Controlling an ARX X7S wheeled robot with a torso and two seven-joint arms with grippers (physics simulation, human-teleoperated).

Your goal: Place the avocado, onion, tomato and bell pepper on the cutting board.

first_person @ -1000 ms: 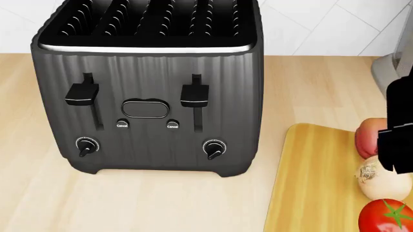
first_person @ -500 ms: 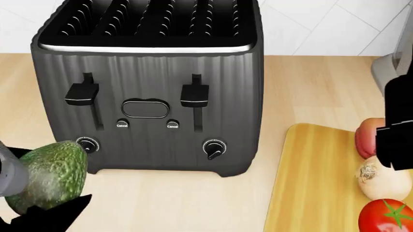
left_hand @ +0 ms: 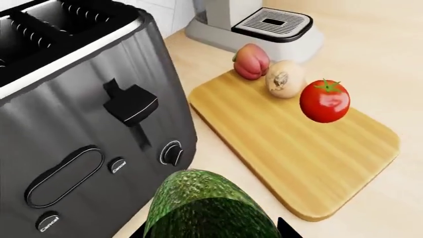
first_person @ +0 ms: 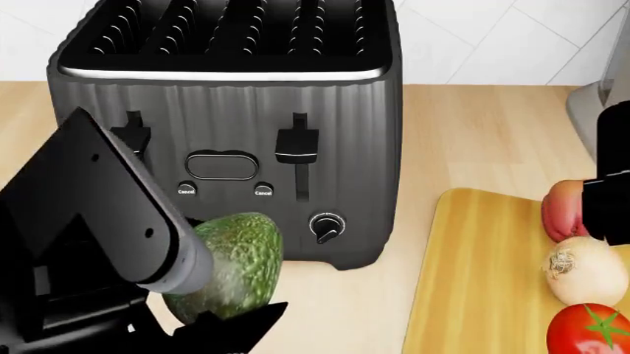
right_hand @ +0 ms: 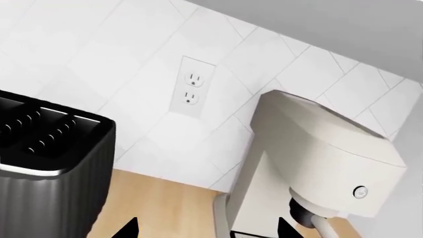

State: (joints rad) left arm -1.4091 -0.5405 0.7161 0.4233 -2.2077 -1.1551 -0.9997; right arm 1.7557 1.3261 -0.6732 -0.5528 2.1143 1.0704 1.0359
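Head view shows the left arm [first_person: 88,221] rising from the lower left corner, its broad black link slanting across the front of the toaster [first_person: 226,133] and covering that appliance's left lever and knob. The left end effector [first_person: 232,291] pinches the avocado [first_person: 232,262], which hangs above the tabletop [first_person: 355,310] just in front of the toaster's lower face; one black fingertip [first_person: 246,321] shows beneath the fruit. In the left wrist view the avocado fills the near foreground, with the toaster close on one side and the cutting board [left_hand: 290,148] beyond it.

On the board, the bell pepper [first_person: 559,210], the onion [first_person: 580,269] and the tomato [first_person: 589,330] sit in a row along its right part, pepper farthest, tomato nearest. The board's left half is bare wood, and a strip of open tabletop separates its left edge from the toaster.

At the right edge of the head view, a black part of the right arm [first_person: 610,192] overlaps the pepper. The right end effector [right_hand: 206,230] shows only as two dark tips with nothing between them, facing the tiled wall [right_hand: 132,59], an outlet [right_hand: 191,87] and a white coffee machine [right_hand: 317,153]; they stand spread.
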